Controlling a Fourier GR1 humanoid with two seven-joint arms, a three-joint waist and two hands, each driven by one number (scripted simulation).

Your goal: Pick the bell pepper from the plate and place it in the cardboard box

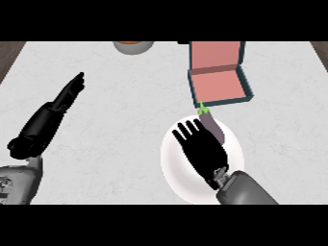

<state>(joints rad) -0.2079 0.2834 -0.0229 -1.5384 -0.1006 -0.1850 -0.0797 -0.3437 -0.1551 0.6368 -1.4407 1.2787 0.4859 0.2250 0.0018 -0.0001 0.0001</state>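
Two hands: right hand (203,150) spreads straight fingers, holding nothing, over the plate (177,180), beside what looks like an eggplant (214,126), poised to grasp; box (220,72) at twelve o'clock; left hand (68,91), straight-fingered and empty, rests at nine.

Desk (124,120): plate (177,178) at near right, vegetable (215,129) on its far edge; box (220,72) directly behind the plate; bowl (133,46) at far edge, left of the box; right hand (203,149) over the plate; left hand (68,92) at left

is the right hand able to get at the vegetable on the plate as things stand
Probably yes: the right hand is open over the plate, with the purple vegetable right beside its fingers and nothing between them.
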